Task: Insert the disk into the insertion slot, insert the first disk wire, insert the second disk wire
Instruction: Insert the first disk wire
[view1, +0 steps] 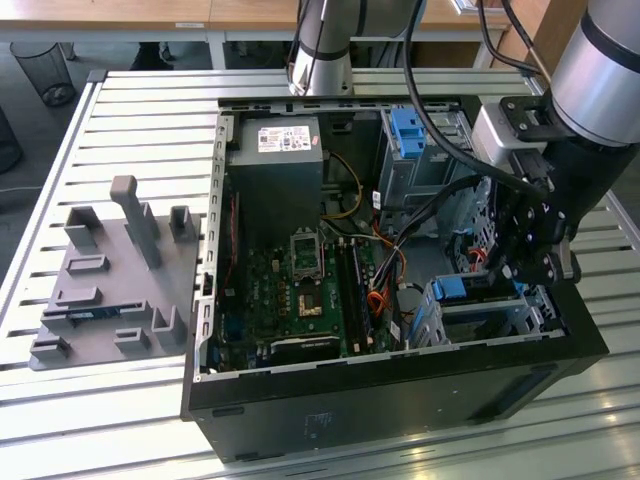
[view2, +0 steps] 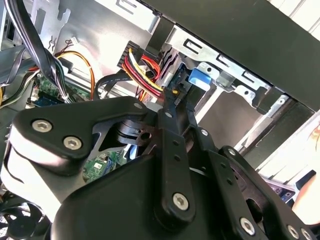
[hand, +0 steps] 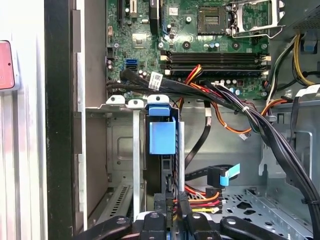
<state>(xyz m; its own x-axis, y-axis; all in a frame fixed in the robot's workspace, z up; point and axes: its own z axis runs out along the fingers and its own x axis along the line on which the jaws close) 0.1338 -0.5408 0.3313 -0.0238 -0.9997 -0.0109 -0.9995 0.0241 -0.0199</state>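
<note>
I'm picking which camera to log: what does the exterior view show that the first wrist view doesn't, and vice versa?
Exterior view: the grey fixture plate beside the computer case, and the arm's upper links. First wrist view: a blue-tabbed connector on a black cable, and red-yellow wires by the gripper. Shared: the motherboard, and the disk with its blue carrier sitting in the insertion slot.

end effector (view2: 172, 94) | part open around disk wire (view2: 146, 73) (red-yellow strands) | tip beside blue carrier tab (view2: 200, 78)

Little room around the claw (hand: 172, 204), beside the disk (hand: 162, 137) and red-yellow wires (hand: 202, 194); black cable bundle (hand: 220, 95) across the motherboard (hand: 200, 30) edge.
</note>
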